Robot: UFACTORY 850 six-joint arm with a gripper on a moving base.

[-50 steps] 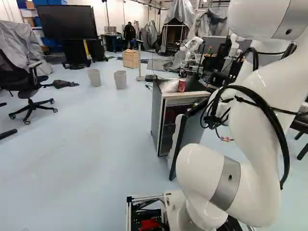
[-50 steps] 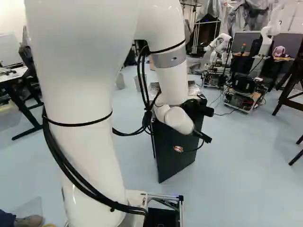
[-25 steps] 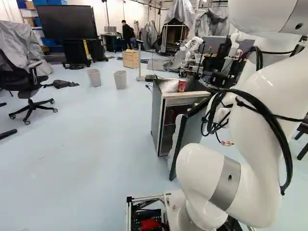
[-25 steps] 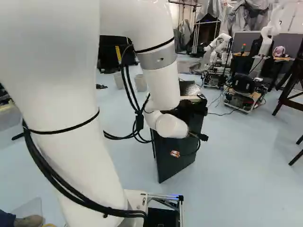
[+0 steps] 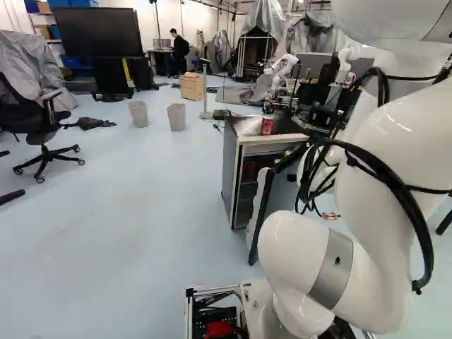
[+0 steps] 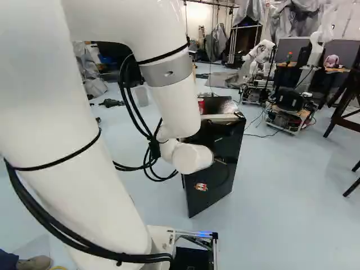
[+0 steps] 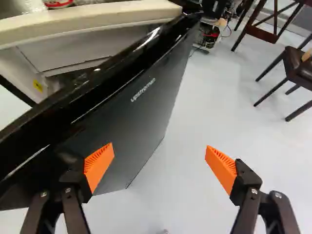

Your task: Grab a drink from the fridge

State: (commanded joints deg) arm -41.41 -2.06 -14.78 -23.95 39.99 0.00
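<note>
I've got the fingers spread wide with nothing gripped between them, on the outer side of the open door of the fridge. In my wrist view one finger shows against that door's dark face, and I can't tell whether they touch; the other shows against the pale floor. The red can sits on top of the fridge, beside some crumpled wrapping. From the fingers it lies ahead, past the door's top edge and well outside their gap, and only its lower end shows in the wrist view. Something reddish shows inside the fridge, too dim for me to name.
</note>
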